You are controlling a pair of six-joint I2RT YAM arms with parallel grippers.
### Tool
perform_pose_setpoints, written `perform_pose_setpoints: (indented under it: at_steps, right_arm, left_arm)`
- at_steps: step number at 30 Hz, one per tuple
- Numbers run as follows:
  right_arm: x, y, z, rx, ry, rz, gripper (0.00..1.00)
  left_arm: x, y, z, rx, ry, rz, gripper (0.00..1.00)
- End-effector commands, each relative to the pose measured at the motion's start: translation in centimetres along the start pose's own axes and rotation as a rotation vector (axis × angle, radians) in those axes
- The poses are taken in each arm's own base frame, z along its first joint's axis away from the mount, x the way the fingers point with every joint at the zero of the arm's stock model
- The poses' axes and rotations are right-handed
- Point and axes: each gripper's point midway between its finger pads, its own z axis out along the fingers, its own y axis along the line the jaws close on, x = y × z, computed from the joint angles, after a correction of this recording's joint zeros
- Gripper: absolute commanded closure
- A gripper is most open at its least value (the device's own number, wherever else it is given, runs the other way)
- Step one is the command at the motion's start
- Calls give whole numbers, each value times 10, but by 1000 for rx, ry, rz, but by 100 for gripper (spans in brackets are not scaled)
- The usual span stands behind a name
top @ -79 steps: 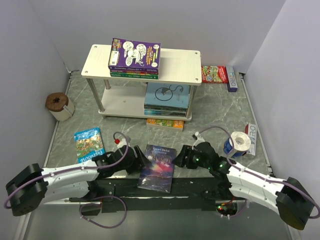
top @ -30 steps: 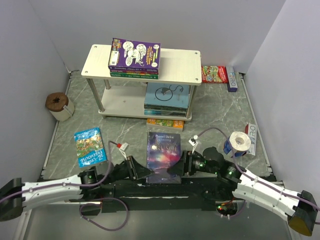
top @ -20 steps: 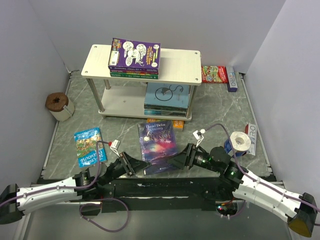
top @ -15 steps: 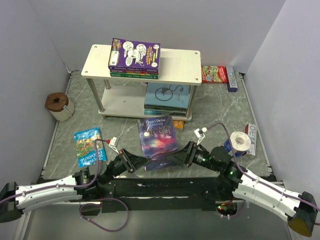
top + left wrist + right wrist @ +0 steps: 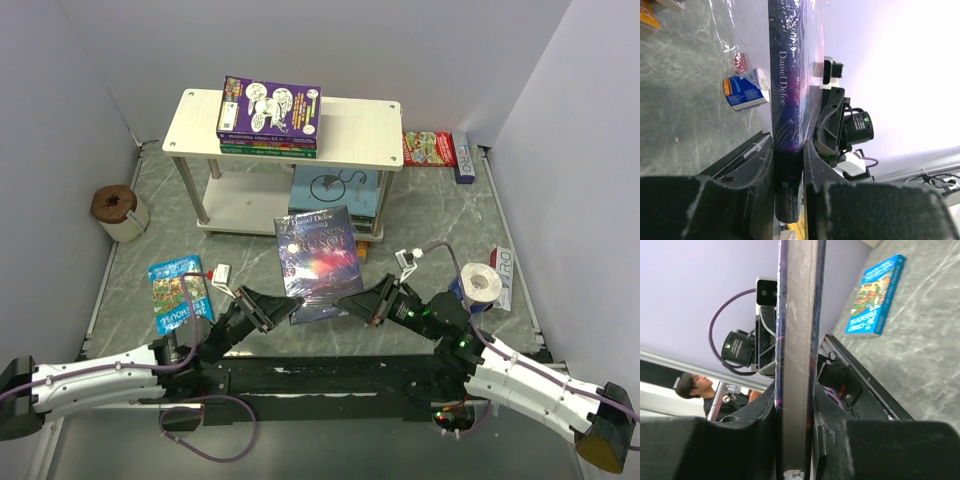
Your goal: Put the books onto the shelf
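Left gripper [image 5: 262,307] pinches the starry book [image 5: 318,262] at its lower left edge; right gripper [image 5: 358,303] clamps its lower right. The book hangs tilted above the table [image 5: 440,220], short of the shelf [image 5: 350,130]. Both grippers should move together, level, so neither grip twists it.

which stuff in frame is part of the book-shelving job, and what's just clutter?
Job:
- starry book, clamped between left gripper and right gripper
- blue Treehouse book, flat on the table
- purple-topped stack on the shelf
- light blue stack on its lower board

Clutter:
- red flat box
- tape roll
- brown roll
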Motion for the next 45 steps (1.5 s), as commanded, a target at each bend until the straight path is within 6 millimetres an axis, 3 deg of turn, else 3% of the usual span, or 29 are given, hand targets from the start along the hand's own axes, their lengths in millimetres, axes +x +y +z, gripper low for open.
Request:
perform_pose_setpoints:
  at_steps: [1,2,3,4,5,8,14,21,26,30,35,40,44,45]
  right_arm:
    - [-10,43,-6,-126,24,-126,100]
    - [3,42,-11,-121,121,-127,100]
    - [0,57,-13,-148,152,-149,100]
    - [-9,54,-13,-126,157,-155,100]
    - [4,56,-20,-145,281,-141,100]
    - [-1,60,-26,-125,385,-124,100]
    - [4,83,-36,-178,531,-185,100]
    - [0,102,-41,-234,578,-226,100]
    - [7,104,-51,-262,662,-212,100]
    - [9,99,-56,-245,691,-199,100]
    - [4,90,-55,-223,693,-188,100]
    - [1,85,-53,-222,698,-181,100]
    - [-3,79,-52,-209,701,-170,100]
    - [-4,78,-52,-208,700,-169,100]
  left_arm:
    - [-20,-18,-1,-16,-60,29,85]
    - [-22,-16,-5,-28,-62,38,69]
    - [-23,-11,-8,-43,-62,48,62]
    - [-24,-7,-11,-49,-64,70,51]
    - [-26,-4,-18,-43,-66,80,31]
    - [-36,0,-31,-46,-95,87,3]
    - [-40,-9,-44,6,-85,127,4]
    - [-15,-7,-39,-1,41,180,4]
    - [-19,-21,-38,59,21,190,1]
    - [-25,-35,-43,121,1,202,12]
    - [-20,-50,-49,210,25,205,43]
    - [-8,-60,-53,279,87,209,63]
    - [3,-63,-53,319,135,204,99]
    - [7,-64,-54,330,155,205,99]
